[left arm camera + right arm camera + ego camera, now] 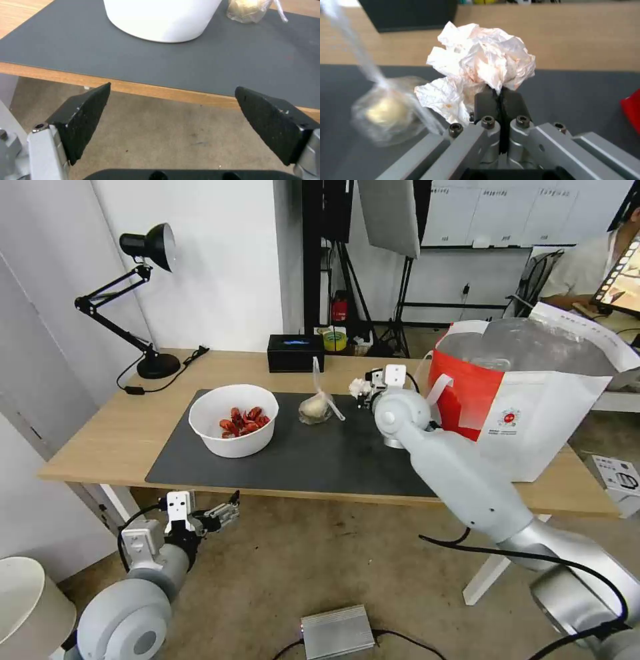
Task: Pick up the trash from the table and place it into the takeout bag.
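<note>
My right gripper (363,392) is shut on the crumpled white tissue (358,386) and holds it above the right part of the dark grey mat (333,460). In the right wrist view the tissue (483,62) bulges out past the closed gripper (500,91). The knotted clear bag (315,408) lies on the mat just left of it. The white bowl (233,421) of red shells stands at the mat's left. The takeout bag (533,407) stands open at the table's (113,433) right end. My left gripper (223,513) hangs open just in front of the table's front edge, facing the bowl (163,20).
A black tissue box (295,352) sits at the table's back edge, and a yellow tape roll is beyond it. A black desk lamp (155,361) stands at the back left. On the floor lie a grey metal box (337,630) and a white carton (617,477).
</note>
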Controlling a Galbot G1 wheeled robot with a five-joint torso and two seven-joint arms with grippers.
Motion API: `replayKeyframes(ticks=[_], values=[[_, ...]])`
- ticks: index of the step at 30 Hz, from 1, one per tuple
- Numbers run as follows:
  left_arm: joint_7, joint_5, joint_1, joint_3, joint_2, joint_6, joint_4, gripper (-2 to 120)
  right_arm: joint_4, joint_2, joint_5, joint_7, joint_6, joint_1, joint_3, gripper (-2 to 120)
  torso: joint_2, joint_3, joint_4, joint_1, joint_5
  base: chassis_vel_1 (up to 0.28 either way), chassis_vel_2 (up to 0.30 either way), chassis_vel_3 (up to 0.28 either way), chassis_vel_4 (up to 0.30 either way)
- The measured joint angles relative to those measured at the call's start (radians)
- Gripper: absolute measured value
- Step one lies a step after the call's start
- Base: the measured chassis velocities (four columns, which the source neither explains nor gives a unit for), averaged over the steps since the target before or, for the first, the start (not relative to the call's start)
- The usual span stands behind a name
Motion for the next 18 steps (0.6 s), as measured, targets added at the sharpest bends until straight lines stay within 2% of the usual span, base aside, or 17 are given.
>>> replayKeyframes(ticks=[1,4,12,18], values=[[0.000,0.000,0.000,0.000,0.000,0.000,0.000,100,0.000,0.000,0.000,0.000,0.000,0.000,0.000,0,0.000,0.000,0.0000,0.000,0.0000,0.000,0.000,0.000,0.000],[-0.001,0.000,0.002,0.000,-0.003,0.000,-0.004,100,0.128,-0.064,0.051,0.024,0.000,-0.012,0.011,0,0.000,0.000,0.0001,0.000,0.0000,0.000,0.000,0.000,0.000],[-0.003,0.004,0.018,-0.010,-0.012,0.000,-0.018,100,0.309,-0.169,0.145,0.063,-0.002,-0.003,0.055,0,0.000,0.000,0.0001,0.000,0.0001,0.000,0.000,0.000,0.000],[-0.004,0.007,0.024,-0.014,-0.015,0.001,-0.023,100,0.364,-0.210,0.176,0.089,-0.007,0.018,0.082,0,0.000,0.000,0.0002,0.000,0.0000,0.000,0.000,0.000,0.000]])
